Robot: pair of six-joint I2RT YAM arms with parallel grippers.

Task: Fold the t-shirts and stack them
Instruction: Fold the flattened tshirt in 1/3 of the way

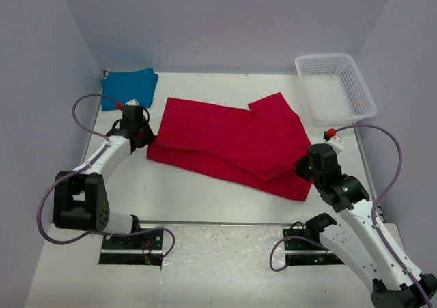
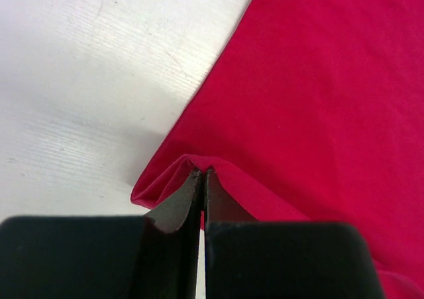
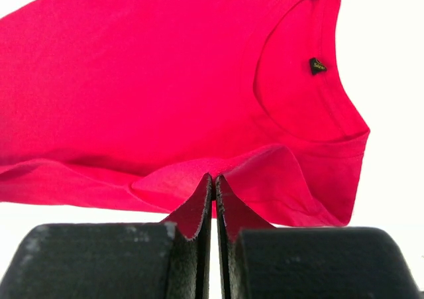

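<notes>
My left gripper [image 2: 202,174] and my right gripper [image 3: 213,178] each pinch tight an edge of the red t-shirt [image 1: 225,144] on the table [image 1: 205,199], its dark neck label [image 3: 318,65] too tiny to read, the blue t-shirt [image 1: 128,87] folded far left.

Blocked across the middle by the spread red t-shirt [image 1: 225,144]. Hemmed at 1 o'clock by the white mesh basket [image 1: 362,89], at 11 o'clock by the folded teal t-shirt [image 1: 128,86]. Open along bare table [image 1: 205,202] at 6 o'clock, and at 12 between red t-shirt and back wall [image 1: 218,28].
</notes>
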